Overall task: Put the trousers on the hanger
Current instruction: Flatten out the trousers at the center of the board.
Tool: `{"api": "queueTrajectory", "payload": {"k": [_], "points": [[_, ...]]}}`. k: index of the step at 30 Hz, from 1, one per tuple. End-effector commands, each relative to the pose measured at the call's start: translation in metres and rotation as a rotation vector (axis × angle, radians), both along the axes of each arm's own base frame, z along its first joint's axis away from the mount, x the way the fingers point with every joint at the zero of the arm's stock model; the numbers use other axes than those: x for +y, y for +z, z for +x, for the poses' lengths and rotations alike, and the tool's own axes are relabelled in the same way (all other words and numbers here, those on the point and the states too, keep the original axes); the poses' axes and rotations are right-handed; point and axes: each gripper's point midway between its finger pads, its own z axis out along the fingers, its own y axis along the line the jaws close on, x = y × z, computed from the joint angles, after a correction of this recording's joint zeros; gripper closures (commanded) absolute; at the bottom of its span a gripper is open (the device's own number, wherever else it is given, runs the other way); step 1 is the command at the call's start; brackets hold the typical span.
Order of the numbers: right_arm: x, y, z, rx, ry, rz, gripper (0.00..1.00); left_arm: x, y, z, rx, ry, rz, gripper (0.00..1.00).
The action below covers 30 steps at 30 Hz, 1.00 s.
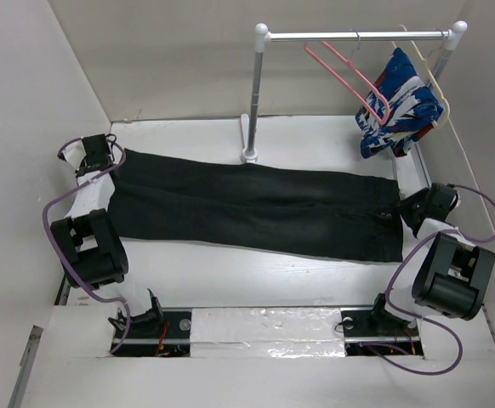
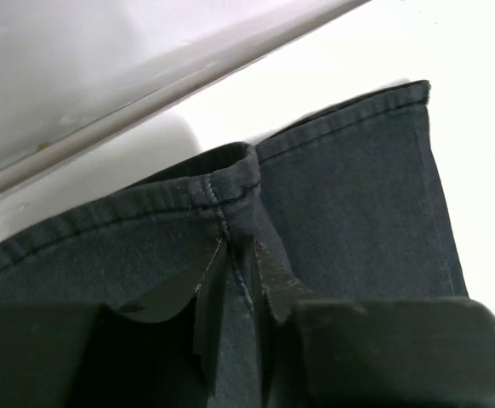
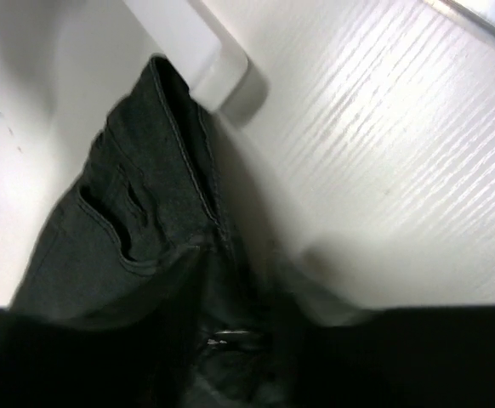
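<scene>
One trousers (image 1: pixel 247 208) between two grippers: left gripper (image 2: pixel 239 289) pinches hem; right gripper (image 1: pixel 411 209), at waistband, state unclear. Hangers on the rail, one with a patterned garment (image 1: pixel 396 102).

The top camera looks down from above and behind the arm bases toward the far wall, taking in the whole counter (image 1: pixel 230 276). The left wrist camera sits close over the hem of the trousers (image 1: pixel 247 208) at the left, and the right wrist camera sits close over their waistband at the right. All three views share the trousers.
</scene>
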Motion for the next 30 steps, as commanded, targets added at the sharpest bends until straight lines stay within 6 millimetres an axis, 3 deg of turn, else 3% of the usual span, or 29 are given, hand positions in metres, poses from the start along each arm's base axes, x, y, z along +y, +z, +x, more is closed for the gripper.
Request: {"api": "queueTrajectory", "payload": {"k": [1, 5, 6, 7, 9, 12, 15, 16, 18, 19, 20, 24, 26, 28, 30], "points": [[-0.006, 0.042, 0.027, -0.121, 0.041, -0.071, 0.49, 0.0, 0.029, 0.028, -0.097, -0.063, 0.035, 0.84], [0.009, 0.059, 0.02, -0.179, 0.093, -0.085, 0.26, -0.012, 0.046, 0.029, -0.162, -0.123, 0.013, 0.61], [0.016, 0.075, 0.018, -0.226, 0.111, -0.103, 0.25, -0.015, 0.057, 0.026, -0.189, -0.131, 0.016, 0.57], [0.02, 0.072, 0.01, -0.229, 0.119, -0.109, 0.23, -0.017, 0.061, 0.024, -0.2, -0.139, 0.013, 0.55], [0.034, 0.093, 0.002, -0.285, 0.155, -0.14, 0.21, -0.024, 0.072, 0.012, -0.218, -0.148, 0.002, 0.54], [0.048, 0.094, -0.015, -0.29, 0.212, -0.193, 0.21, -0.04, 0.076, -0.015, -0.254, -0.163, -0.03, 0.56], [0.067, 0.099, -0.032, -0.334, 0.291, -0.244, 0.29, -0.055, 0.072, -0.051, -0.284, -0.159, -0.062, 0.65], [0.072, 0.1, -0.036, -0.343, 0.322, -0.264, 0.52, -0.056, 0.066, -0.061, -0.282, -0.151, -0.08, 0.72], [0.1, 0.105, -0.045, -0.407, 0.441, -0.268, 0.79, -0.059, 0.05, -0.087, -0.277, -0.135, -0.134, 0.95], [0.107, 0.103, -0.048, -0.411, 0.48, -0.283, 1.0, -0.06, 0.041, -0.096, -0.257, -0.122, -0.155, 1.0], [0.121, 0.104, -0.052, -0.429, 0.545, -0.286, 1.0, -0.058, 0.03, -0.108, -0.23, -0.1, -0.172, 1.0], [0.137, 0.098, -0.06, -0.407, 0.656, -0.318, 1.0, -0.054, -0.026, -0.147, -0.123, -0.009, -0.253, 1.0], [0.139, 0.095, -0.061, -0.4, 0.676, -0.325, 1.0, -0.053, -0.033, -0.149, -0.103, 0.016, -0.268, 0.97], [0.142, 0.094, -0.062, -0.399, 0.695, -0.318, 0.98, -0.048, -0.04, -0.15, -0.076, 0.054, -0.29, 0.83], [0.144, 0.093, -0.062, -0.402, 0.708, -0.309, 0.97, -0.039, -0.051, -0.156, -0.034, 0.097, -0.283, 0.79]]}}
